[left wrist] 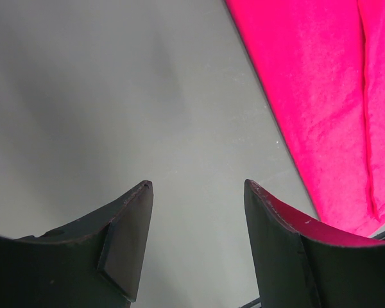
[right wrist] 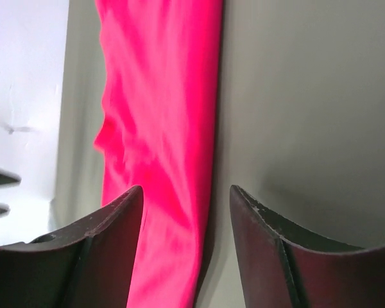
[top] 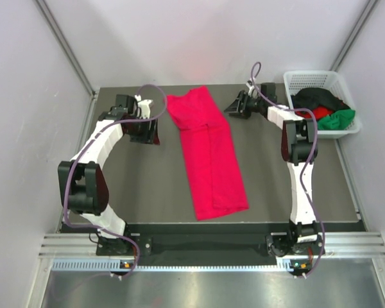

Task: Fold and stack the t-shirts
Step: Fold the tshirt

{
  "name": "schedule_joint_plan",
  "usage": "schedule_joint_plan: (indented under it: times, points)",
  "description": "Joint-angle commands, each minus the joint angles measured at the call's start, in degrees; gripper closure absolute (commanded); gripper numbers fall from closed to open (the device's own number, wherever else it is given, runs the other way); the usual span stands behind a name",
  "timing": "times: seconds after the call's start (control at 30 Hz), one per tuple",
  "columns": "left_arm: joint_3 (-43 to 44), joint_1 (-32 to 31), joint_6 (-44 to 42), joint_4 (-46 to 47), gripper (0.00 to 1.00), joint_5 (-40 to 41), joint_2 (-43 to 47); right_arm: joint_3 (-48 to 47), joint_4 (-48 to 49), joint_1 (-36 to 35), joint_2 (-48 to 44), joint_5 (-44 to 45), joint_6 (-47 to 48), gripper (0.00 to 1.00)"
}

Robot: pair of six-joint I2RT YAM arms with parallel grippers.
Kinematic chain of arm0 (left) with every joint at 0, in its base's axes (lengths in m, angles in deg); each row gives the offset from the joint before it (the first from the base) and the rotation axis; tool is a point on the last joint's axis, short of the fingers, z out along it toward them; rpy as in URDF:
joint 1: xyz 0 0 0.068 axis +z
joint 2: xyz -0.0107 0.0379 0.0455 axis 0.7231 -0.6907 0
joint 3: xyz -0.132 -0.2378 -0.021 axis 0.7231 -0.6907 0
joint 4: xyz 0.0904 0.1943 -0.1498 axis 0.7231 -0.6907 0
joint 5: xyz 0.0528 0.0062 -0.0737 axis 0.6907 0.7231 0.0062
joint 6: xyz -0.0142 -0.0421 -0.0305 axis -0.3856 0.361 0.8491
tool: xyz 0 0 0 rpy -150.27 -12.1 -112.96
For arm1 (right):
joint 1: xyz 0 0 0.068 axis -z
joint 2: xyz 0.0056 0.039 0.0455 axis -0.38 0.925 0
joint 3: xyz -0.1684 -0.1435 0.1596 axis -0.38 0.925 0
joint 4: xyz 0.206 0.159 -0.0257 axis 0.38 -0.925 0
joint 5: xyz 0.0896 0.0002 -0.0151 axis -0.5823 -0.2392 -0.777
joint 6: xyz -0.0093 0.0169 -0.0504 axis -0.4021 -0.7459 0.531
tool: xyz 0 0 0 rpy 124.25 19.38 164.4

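A crimson-pink t-shirt [top: 208, 154] lies on the dark table [top: 276, 186], folded lengthwise into a long strip that runs from the far middle toward the near right. My left gripper [top: 146, 130] hovers just left of the shirt's far end, open and empty. In the left wrist view that gripper [left wrist: 197, 186] frames bare table, with the shirt [left wrist: 314, 96] off to its right. My right gripper [top: 236, 106] sits at the far right of the shirt's top. In the right wrist view it [right wrist: 186, 192] stands open over the edge of the shirt [right wrist: 160, 128], gripping nothing.
A white mesh basket [top: 314, 76] stands at the back right corner. It holds a black [top: 317, 99], a red [top: 321, 113] and a green [top: 339, 119] t-shirt in a heap. White walls enclose the table on three sides.
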Motion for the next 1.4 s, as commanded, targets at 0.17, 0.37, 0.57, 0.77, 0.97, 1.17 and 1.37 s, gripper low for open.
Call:
schedule_joint_plan:
  times: [0.17, 0.37, 0.57, 0.77, 0.97, 1.17, 1.37]
  points:
    - [1.19, -0.65, -1.10, 1.59, 0.36, 0.85, 0.85, -13.68, -2.53, -2.65, 8.75, 5.63, 1.01, 0.43]
    - [1.28, -0.74, -1.37, 2.12, 0.36, 2.51, 0.06, -16.32, -2.09, -5.99, 12.01, 5.55, -0.84, 0.44]
    - [1.19, -1.09, -1.54, 2.12, 0.36, 3.22, -0.47, -16.76, -1.65, -8.02, 13.77, 5.81, -2.52, 0.53]
    - [1.01, -1.27, -1.89, 1.77, 0.36, 3.66, -0.29, -17.46, 0.19, -7.76, 13.60, 10.46, -3.84, 0.80]
    - [0.57, -1.27, -1.81, 1.59, 0.36, 3.48, -0.38, -17.29, 1.51, -6.09, 12.89, 13.45, -4.45, 1.00]
    - [0.84, -1.27, -1.63, 1.59, 0.36, 3.22, -0.73, -13.69, 1.86, -4.16, 10.26, 14.51, -4.10, 1.00]
    - [0.75, -1.53, -1.37, 2.47, 0.36, 2.96, -1.17, -9.38, 1.86, -2.57, 7.53, 14.51, -3.23, 1.00]
